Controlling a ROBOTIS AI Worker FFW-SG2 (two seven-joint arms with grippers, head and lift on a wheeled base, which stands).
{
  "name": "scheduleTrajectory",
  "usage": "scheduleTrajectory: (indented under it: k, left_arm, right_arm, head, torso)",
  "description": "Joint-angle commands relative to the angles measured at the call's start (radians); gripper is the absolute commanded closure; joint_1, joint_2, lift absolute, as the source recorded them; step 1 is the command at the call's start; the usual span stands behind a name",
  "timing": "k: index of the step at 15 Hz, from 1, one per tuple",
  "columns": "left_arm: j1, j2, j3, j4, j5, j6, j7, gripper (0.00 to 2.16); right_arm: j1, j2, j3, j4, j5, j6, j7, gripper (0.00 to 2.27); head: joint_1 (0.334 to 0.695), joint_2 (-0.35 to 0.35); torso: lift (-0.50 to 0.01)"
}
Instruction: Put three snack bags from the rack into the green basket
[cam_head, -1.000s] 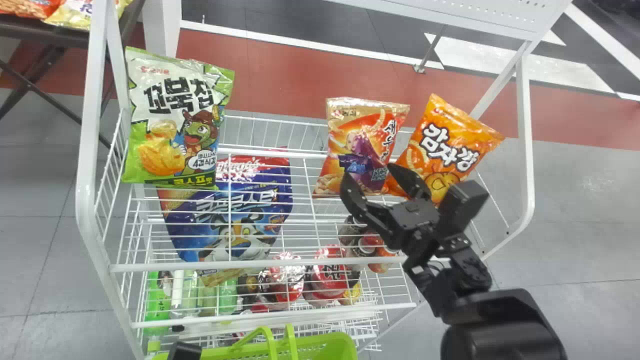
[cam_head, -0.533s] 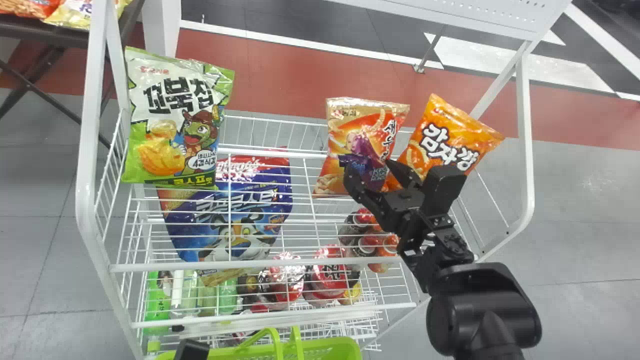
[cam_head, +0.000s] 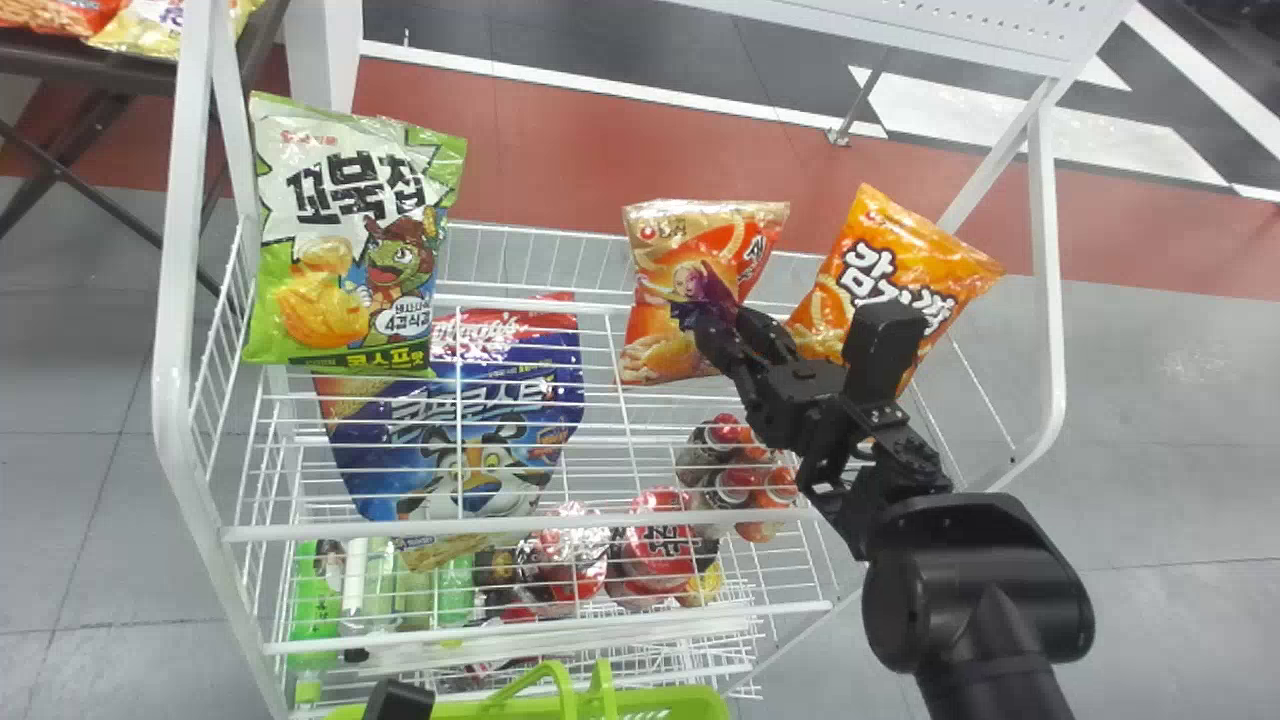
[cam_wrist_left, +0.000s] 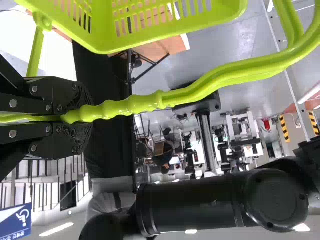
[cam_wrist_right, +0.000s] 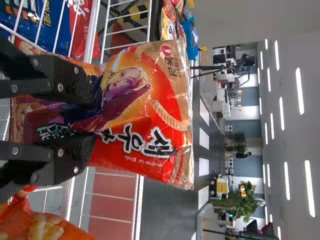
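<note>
Well, the snack bag (cam_head: 665, 345) stands nearly upright on the white wire rack (cam_head: 510, 531), a little toward 1 o'clock from the head view's centre. It is glossy red and orange, with a crimped gold band along its top edge, a printed figure in purple on its front and a curled snack beside the lettering; the foil creases and catches the light. The right gripper (cam_head: 700, 294) reaches it from between 4 and 5 o'clock, its fingers drawn fairly narrow with the bag held between them.

Just beside it, at 3 o'clock, leans an orange bag (cam_head: 835, 290). Well apart at 9 o'clock is a green and white bag (cam_head: 330, 240); toward 8 o'clock, a blue bag (cam_head: 370, 460) shows through the wires. At 6 o'clock sits the green basket (cam_head: 670, 703), its handle (cam_wrist_left: 190, 95) clasped by the closed fingers of the left gripper (cam_head: 398, 702).
</note>
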Motion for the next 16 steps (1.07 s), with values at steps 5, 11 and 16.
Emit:
scheduleTrajectory:
  k: [5,11,16]
  left_arm:
    - [-0.004,-0.003,0.005,-0.001,0.002,0.0,0.0,1.41]
    - [0.018,-0.003,0.031,-0.006,0.007,-0.043,0.0,1.41]
    - [0.019,-0.003,0.043,-0.009,0.011,-0.046,-0.002,1.41]
  right_arm:
    - [0.24,-0.005,-0.129,-0.317,-0.087,0.025,0.035,2.22]
    - [0.363,0.006,-0.327,-0.601,-0.263,0.571,0.201,2.22]
    - [0.476,0.04,-0.39,-0.659,-0.283,0.896,0.328,2.22]
  head:
    - [0.695,-0.35]
    - [0.695,-0.35]
    - [0.695,-0.35]
  torso:
    - [0.0]
    - [0.0]
    - [0.0]
